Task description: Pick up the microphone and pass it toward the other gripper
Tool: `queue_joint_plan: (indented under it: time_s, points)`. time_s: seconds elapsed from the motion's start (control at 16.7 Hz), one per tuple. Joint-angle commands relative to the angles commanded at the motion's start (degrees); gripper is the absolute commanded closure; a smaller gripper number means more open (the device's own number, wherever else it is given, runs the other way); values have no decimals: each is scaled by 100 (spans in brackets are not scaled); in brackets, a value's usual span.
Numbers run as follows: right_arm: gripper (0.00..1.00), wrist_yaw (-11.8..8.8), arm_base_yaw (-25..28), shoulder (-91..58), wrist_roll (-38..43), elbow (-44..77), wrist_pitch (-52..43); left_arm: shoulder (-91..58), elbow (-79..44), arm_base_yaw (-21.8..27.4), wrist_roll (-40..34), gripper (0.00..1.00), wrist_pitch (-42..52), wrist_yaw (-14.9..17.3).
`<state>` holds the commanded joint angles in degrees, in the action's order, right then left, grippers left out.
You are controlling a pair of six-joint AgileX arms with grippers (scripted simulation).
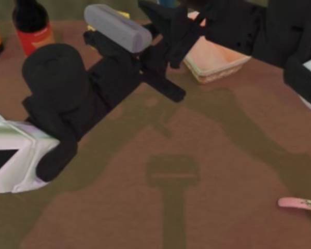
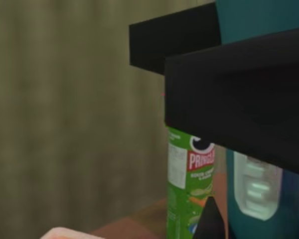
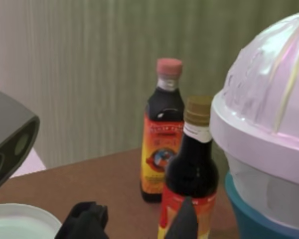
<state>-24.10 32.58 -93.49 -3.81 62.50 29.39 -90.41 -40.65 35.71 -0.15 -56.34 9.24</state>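
The microphone stands upright and lifted off the table at the far middle. In the left wrist view its teal handle with the white switch sits right beside my left fingertip. My left gripper is shut on that handle. The round white head fills the side of the right wrist view. My right gripper meets the left one there. It is open, and the microphone is between its fingers. Black bars of the right gripper cross in front of and behind the handle.
A green Pringles can stands just behind the microphone. Two dark sauce bottles stand at the far left. A beige tray lies under the right arm. A pink flat stick lies near right, and a white plate is nearby.
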Motion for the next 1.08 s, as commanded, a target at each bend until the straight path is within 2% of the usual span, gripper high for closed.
queue_joint_plan:
  time_s: [0.24, 0.78, 1.08]
  points:
    - [98, 0, 0, 0, 0, 0, 0, 0, 0, 0, 0, 100, 0, 0]
    - [100, 0, 0, 0, 0, 0, 0, 0, 0, 0, 0, 100, 0, 0]
    - [100, 0, 0, 0, 0, 0, 0, 0, 0, 0, 0, 62, 0, 0]
